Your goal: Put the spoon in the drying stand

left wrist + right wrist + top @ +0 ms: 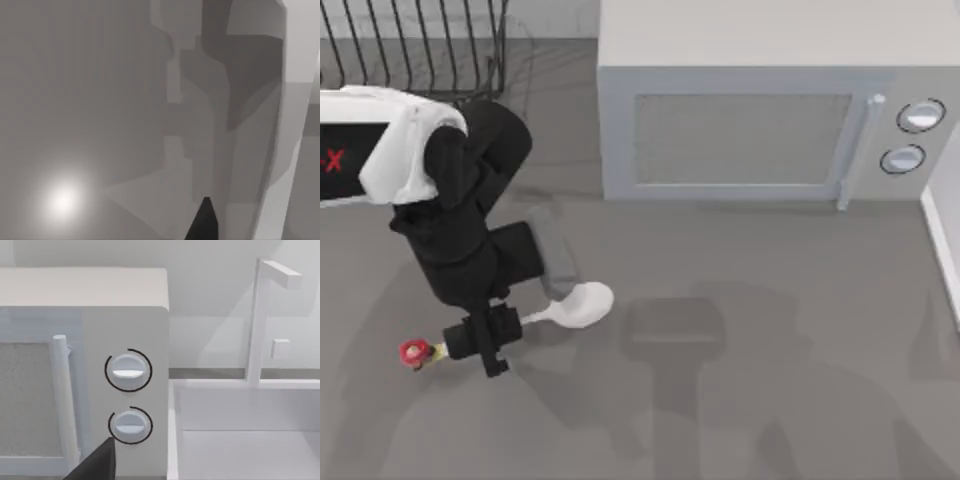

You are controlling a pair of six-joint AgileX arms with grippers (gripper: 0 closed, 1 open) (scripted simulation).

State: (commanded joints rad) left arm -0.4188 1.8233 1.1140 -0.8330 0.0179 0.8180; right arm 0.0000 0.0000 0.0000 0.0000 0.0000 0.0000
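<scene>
The left gripper (487,340) is low over the counter (770,380), at the left front part, and its fingers are closed on the slim handle of the spoon (575,305). The spoon lies almost flat: its white bowl points toward the middle of the counter, and its red knob sticks out on the other side of the gripper. The drying stand (420,45) is at the back left corner, well apart from the spoon, behind the left arm. The grey microwave (760,120) stands at the back, to the right of the drying stand. In the right wrist view the microwave's two dials are close in front, beside a white sink (240,440)
</scene>
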